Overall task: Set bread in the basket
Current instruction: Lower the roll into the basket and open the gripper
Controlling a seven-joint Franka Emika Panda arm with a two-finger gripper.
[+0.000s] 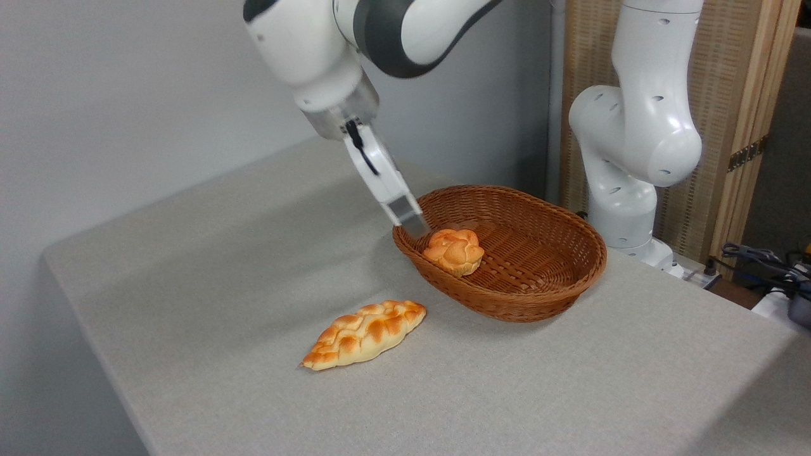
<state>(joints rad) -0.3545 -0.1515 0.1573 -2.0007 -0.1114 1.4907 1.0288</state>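
Glossy knotted bun (454,251) tilted inside wicker basket (557,278), seemingly against left wall.

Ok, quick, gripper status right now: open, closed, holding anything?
Gripper: cannot tell open or shut; only one finger shows, at the basket rim beside the bun, which lies inside.

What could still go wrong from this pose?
1. The bun sits against the near-left wall of the basket, tilted rather than flat on the floor. The gripper is right beside it at the rim; the fingers have let go. Retracting could bump the bun.
2. The finger looks close to the wicker rim, so a sideways exit might snag or shift the basket.
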